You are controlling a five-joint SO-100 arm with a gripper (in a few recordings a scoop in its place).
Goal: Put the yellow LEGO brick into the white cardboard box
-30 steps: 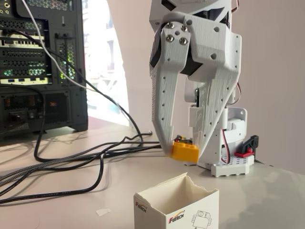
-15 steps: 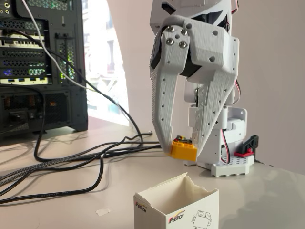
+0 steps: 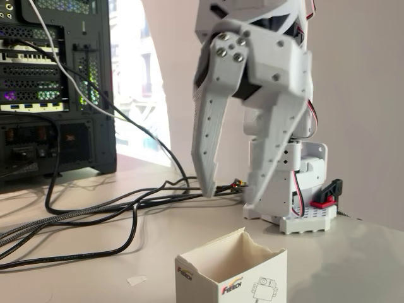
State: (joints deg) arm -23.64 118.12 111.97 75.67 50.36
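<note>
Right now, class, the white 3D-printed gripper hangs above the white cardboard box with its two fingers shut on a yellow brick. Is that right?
Not quite. In the fixed view the white 3D-printed gripper hangs above the white cardboard box, but its two fingers are spread open with nothing between them.

The tool (image 3: 228,196) is printed in plain white. The white cardboard box (image 3: 230,271) is marked with a red-black logo and a grey robot drawing. Black cables (image 3: 95,214) are seen on the pale counter (image 3: 158,246).
</note>
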